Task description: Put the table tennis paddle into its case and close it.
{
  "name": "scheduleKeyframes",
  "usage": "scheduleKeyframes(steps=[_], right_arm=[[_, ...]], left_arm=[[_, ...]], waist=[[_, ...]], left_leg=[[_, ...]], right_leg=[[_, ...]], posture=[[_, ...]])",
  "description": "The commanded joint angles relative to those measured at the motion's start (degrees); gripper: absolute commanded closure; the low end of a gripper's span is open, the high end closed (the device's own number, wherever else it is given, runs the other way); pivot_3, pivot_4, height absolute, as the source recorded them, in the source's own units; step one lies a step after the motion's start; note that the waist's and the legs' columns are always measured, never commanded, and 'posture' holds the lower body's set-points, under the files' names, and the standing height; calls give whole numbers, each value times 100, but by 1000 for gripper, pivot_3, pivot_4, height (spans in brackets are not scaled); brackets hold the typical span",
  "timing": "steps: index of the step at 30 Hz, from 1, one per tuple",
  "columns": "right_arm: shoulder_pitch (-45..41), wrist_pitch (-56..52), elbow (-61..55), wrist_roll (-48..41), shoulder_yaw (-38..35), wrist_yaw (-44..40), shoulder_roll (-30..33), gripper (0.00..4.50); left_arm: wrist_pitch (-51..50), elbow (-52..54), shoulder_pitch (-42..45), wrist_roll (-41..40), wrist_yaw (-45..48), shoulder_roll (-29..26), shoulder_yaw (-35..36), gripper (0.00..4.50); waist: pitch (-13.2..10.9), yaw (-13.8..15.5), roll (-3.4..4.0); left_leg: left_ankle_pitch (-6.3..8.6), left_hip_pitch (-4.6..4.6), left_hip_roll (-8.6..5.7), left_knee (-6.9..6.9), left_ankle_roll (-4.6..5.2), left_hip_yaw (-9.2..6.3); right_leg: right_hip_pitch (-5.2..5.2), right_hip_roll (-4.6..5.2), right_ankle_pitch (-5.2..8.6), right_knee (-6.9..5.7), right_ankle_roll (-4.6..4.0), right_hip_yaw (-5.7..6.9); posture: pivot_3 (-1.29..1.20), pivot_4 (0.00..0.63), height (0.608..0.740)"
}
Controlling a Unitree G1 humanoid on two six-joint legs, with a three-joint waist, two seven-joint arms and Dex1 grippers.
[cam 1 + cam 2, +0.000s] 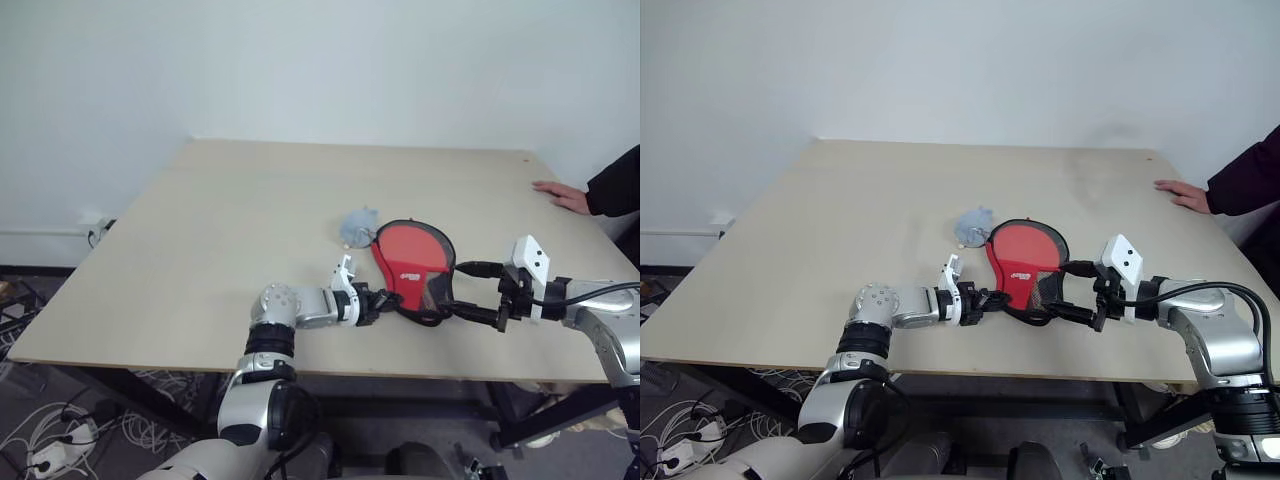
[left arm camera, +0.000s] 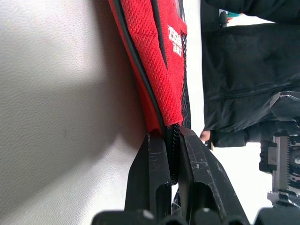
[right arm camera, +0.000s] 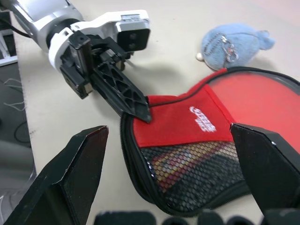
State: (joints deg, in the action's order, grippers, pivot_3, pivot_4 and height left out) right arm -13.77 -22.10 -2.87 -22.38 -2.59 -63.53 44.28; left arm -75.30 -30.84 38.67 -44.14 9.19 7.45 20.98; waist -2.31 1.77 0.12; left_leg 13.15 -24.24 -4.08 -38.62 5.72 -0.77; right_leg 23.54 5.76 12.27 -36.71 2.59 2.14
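Our left gripper [image 3: 140,108] is closed on the case [image 1: 413,268]: its two black fingers [image 2: 152,173] pinch the zip edge at the narrow handle end, with the red mesh fabric running away from the fingertips. The case lies flat on the table [image 1: 230,230], red side up, with the black mesh part at the end next to our grippers.

Our right gripper [image 1: 478,291] is wide open and holds nothing. Its two fingers both stand on the right-hand side of the case, apart from it, and point toward the left gripper, which is just across the case from it. Through the black mesh we see something coloured inside, but we cannot tell if it is the paddle.

To the left of the round end of the case, away from both grippers, a small blue-grey soft toy [image 3: 236,43] with a chain lies just beside the case. Far from the right gripper, at the table edge, a person's hand [image 1: 562,195] rests on the table.
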Motion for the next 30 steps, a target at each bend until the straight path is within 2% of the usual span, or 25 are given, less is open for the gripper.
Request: scheduleKeyframes(steps=[1,4,7,11,16,19,24,26,30], right_arm=[[-211,150,46,42,-37,-7,15,0],[-277,196,140,74,5,-18,-3,0],[-318,250,219,101,40,-19,-21,0],[-367,337,322,149,92,-28,-65,0],[-436,406,430,184,128,-62,-86,0],[-488,472,540,220,162,-109,-97,0],[-533,549,646,245,216,-164,-117,0],[-551,562,672,246,229,-187,-123,0],[-638,592,764,276,310,-202,-180,0]], left_arm=[[-868,950,-583,-185,-356,11,174,4475],[-1515,1781,-1059,-394,-518,-26,295,4475],[-1720,2347,-1491,-698,-698,-134,257,4475],[-1720,3173,-2260,-1775,-1086,-680,57,4475],[-1720,3649,-2786,-3051,-1690,-1149,-90,4475],[-1720,4129,-3487,-4099,-2190,-1508,-243,4475],[-130,4828,-4490,-6527,-3566,-2682,-1355,4475],[411,5140,-4693,-6861,-3675,-3069,-1655,4475],[993,5607,-4975,-6886,-3292,-3753,-2034,4475]], waist=[[0,-46,0],[1,-108,2],[1,-117,1],[2,-159,-2],[3,-184,1],[5,-195,3],[7,-167,11],[7,-142,13],[8,-103,23]], left_leg=[[0,-1,0,1,0,-1],[-1,2,0,4,-1,-4],[2,19,0,5,3,-5],[9,64,4,45,10,6],[11,69,33,59,3,7],[11,73,40,65,3,7],[12,78,40,69,4,9],[12,75,38,70,4,12],[12,73,37,70,4,23]], right_leg=[[-2,-5,1,0,1,-8],[1,-19,0,0,-5,-25],[1,-52,-2,2,-11,-75],[-3,-67,8,10,-20,-132],[2,-90,19,2,-53,-135],[8,-99,14,-1,-66,-142],[16,-93,18,3,-74,-146],[20,-90,22,3,-87,-150],[19,-84,18,4,-102,-150]], posture=[[0,0,721],[0,0,721],[0,0,721],[0,0,721],[0,0,721],[0,0,721],[0,0,721],[0,0,721],[0,0,721]])
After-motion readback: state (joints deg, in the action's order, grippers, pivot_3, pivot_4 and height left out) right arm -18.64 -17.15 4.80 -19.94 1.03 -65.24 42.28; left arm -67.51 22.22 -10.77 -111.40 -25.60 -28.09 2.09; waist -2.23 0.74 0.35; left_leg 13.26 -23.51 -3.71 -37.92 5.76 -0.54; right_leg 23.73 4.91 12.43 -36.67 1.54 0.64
